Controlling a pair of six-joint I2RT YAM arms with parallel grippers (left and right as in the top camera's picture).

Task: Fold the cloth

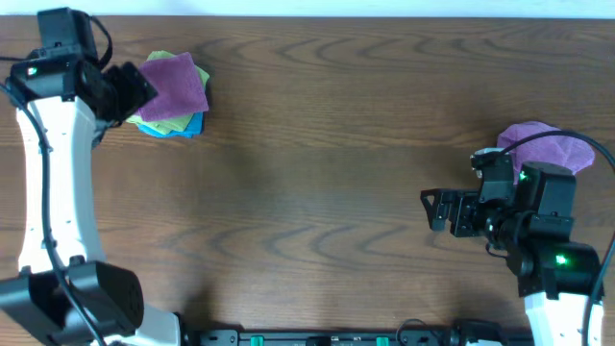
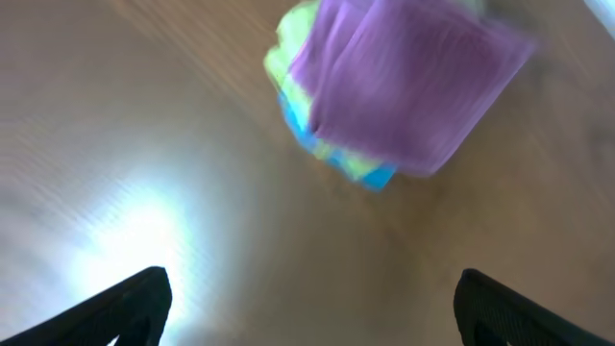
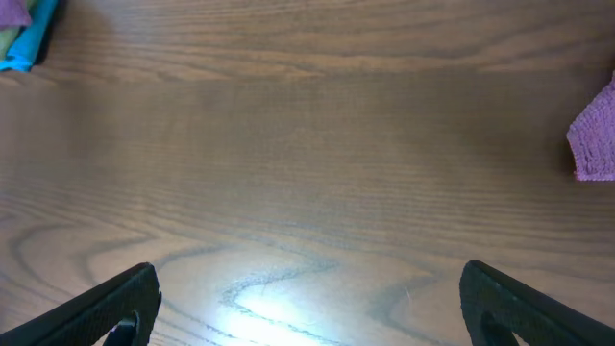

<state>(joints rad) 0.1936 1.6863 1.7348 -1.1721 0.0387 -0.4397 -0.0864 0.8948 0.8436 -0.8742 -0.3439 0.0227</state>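
Overhead: the cloth (image 1: 176, 85) lies flat at the far-left corner of the surface (image 1: 317, 144), topping a green cloth (image 1: 163, 123) and a blue cloth (image 1: 187, 128). It is near square, turned a little, with no clear long axis and no tag showing. The left end effector (image 1: 144, 91) sits just beside it on the left-edge side, so the left arm is far nearer. The right end effector (image 1: 437, 211) is well apart, near the right edge, beside another purple cloth (image 1: 548, 144) (crumpled).

Left wrist (blurred): the cloth (image 2: 404, 86) lies ahead and slightly right of the left end effector (image 2: 312, 308), which is released and empty.

Right wrist: the right end effector (image 3: 307, 308) is also released, over bare wood.
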